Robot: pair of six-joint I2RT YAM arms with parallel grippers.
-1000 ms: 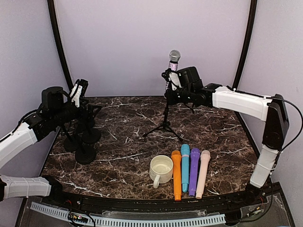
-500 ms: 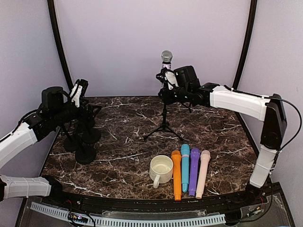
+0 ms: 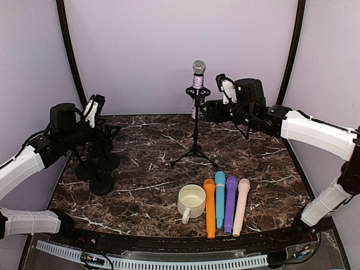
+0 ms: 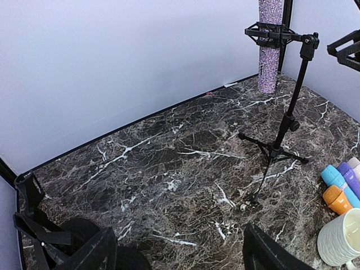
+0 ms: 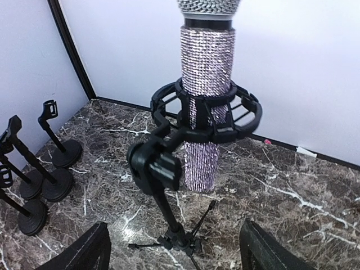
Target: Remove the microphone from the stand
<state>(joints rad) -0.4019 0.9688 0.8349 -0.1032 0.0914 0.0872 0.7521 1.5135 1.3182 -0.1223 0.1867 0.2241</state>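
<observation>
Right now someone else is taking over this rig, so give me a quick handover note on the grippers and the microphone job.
Right gripper: open, empty, facing the microphone, not touching it.
Left gripper: open, empty, off left by the spare stands.
Microphone: upright in the clip of the tripod stand, mid-table.
Done: nothing removed yet.
Left: close on the microphone body, lift it out of the clip.

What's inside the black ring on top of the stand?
The sparkly microphone stands upright through the ring, head above and handle end hanging below. The ring covers a band of the handle, so that bit is hidden.
</observation>
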